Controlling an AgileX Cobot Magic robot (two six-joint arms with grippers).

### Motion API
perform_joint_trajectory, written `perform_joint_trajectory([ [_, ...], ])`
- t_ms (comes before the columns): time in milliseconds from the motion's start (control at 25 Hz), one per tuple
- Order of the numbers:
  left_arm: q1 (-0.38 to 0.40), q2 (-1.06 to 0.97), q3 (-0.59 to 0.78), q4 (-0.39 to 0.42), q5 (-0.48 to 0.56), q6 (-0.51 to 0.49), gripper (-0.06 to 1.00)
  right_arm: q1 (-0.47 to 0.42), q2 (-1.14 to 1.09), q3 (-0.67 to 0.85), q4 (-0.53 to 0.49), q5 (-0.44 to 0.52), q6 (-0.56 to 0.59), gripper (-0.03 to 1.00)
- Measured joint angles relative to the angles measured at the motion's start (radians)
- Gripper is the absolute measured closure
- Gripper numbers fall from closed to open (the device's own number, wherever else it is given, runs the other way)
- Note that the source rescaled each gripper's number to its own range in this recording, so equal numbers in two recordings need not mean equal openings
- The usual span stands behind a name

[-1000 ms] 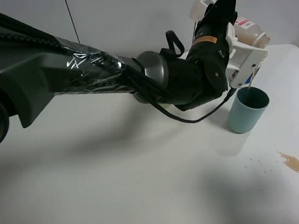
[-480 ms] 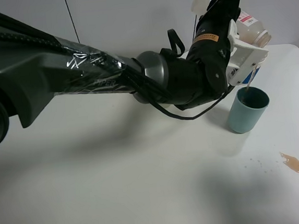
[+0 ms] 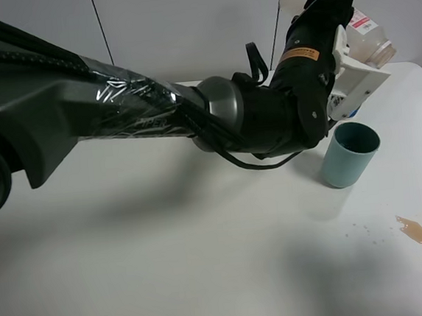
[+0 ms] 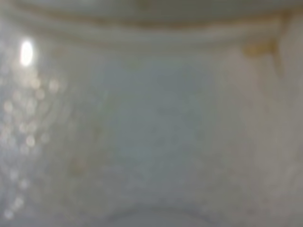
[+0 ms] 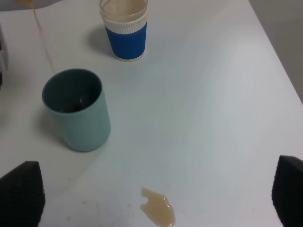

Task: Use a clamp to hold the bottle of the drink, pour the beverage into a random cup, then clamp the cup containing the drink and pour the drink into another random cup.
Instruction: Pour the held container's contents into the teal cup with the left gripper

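Observation:
My left gripper [image 3: 358, 23] reaches across to the far right and is shut on the clear drink bottle [image 3: 370, 37] with a pink label, held tilted above the teal cup [image 3: 349, 153]. The left wrist view is filled by a blurred close-up of the bottle [image 4: 151, 123]. The right wrist view shows the teal cup [image 5: 78, 109] with a little drink at its bottom and a thin stream [image 5: 43, 42] falling beside its rim. A blue paper cup [image 5: 124, 28] behind it holds drink. My right gripper [image 5: 154, 194] is open and empty above the table, out of the high view.
A small brown spill [image 3: 414, 230] lies on the white table [image 3: 169, 265] in front of the teal cup, with droplets beside it; it also shows in the right wrist view [image 5: 158, 210]. The table's right edge [image 5: 279, 56] runs close to the cups.
My left gripper has lifted the bottle higher and tipped it a little further. The stream into the teal cup, visible in the high view before, no longer shows there.

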Motion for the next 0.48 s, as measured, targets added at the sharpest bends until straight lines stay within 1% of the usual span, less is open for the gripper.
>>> perform_joint_trajectory([
  [320, -0.010, 0.000, 0.000, 0.001, 0.000, -0.001, 0.89, 0.000, 0.000, 0.000, 0.000, 0.000, 0.000, 0.11],
  [400, -0.010, 0.000, 0.000, 0.000, 0.000, -0.019, 0.89, 0.000, 0.000, 0.000, 0.000, 0.000, 0.000, 0.11],
  [480, -0.010, -0.007, 0.000, -0.028, 0.010, -0.051, 0.89, 0.000, 0.000, 0.000, 0.000, 0.000, 0.000, 0.11],
])
